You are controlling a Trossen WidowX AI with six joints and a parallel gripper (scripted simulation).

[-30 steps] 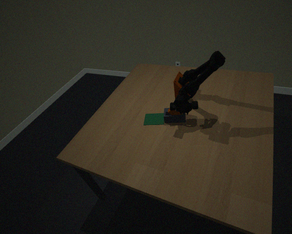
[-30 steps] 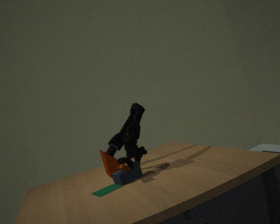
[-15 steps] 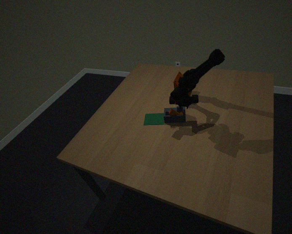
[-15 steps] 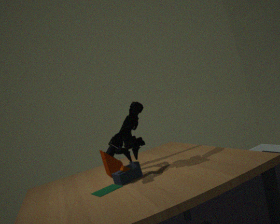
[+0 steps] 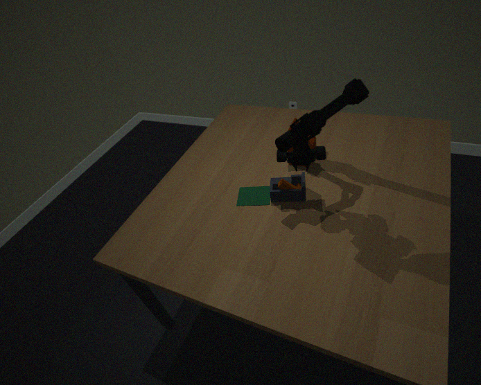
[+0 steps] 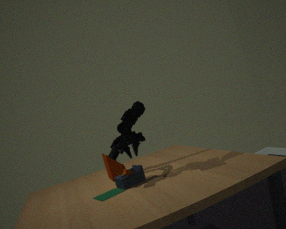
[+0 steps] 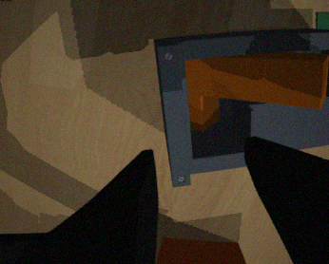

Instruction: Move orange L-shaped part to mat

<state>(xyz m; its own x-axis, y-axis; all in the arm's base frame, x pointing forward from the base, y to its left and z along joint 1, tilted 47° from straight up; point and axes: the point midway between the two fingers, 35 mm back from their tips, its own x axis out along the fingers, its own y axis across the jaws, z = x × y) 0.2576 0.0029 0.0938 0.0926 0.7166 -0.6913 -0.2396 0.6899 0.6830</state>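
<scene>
The orange L-shaped part point(image 5: 284, 184) point(image 6: 127, 172) point(image 7: 266, 87) is tipped in the pocket of the grey tray point(image 5: 287, 196) point(image 6: 131, 180) point(image 7: 178, 123). Its L-shaped end is down inside the pocket, and its other end, toward the mat, stands raised above the rim. My gripper point(image 5: 301, 169) point(image 6: 134, 156) point(image 7: 200, 154) is partly open and empty. It hangs above and behind the tray, near the L-shaped end, and does not touch the part. The green mat point(image 5: 254, 196) point(image 6: 108, 194) point(image 7: 322, 20) lies flat beside the tray with nothing on it.
A tall orange wedge-shaped piece point(image 6: 113, 167) stands behind the tray, by the arm's base. The tray has a raised block point(image 5: 296, 178) point(image 6: 137, 167) at its rear corner on the L-shaped end's side. Arm shadows fall across the wooden table point(image 5: 224, 248) point(image 6: 73, 218).
</scene>
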